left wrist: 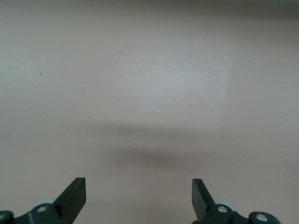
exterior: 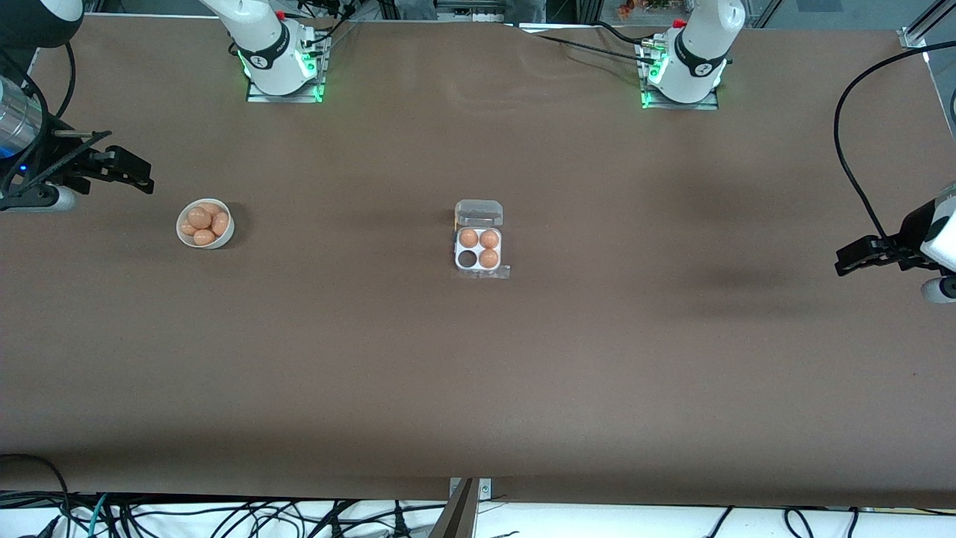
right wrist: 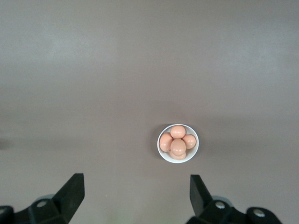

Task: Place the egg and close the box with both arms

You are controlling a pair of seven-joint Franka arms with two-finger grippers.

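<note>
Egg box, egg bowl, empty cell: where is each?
box [exterior: 479, 212], front view, its open clear lid.
bowl [exterior: 224, 240], front view, its white rim.
empty cell [exterior: 467, 258], front view, its dark hollow.

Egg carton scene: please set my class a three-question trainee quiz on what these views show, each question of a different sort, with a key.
1. True or false: the carton lid is shut.
2. How many carton cells hold eggs? A) two B) three C) four
3. Fill in: the spare eggs sit in a white ____, toward the right arm's end of the table.

Key
1. False: the clear lid lies open.
2. B: one cell is empty.
3. bowl. Both the left claw and right claw wait open, at the table's ends.
</note>
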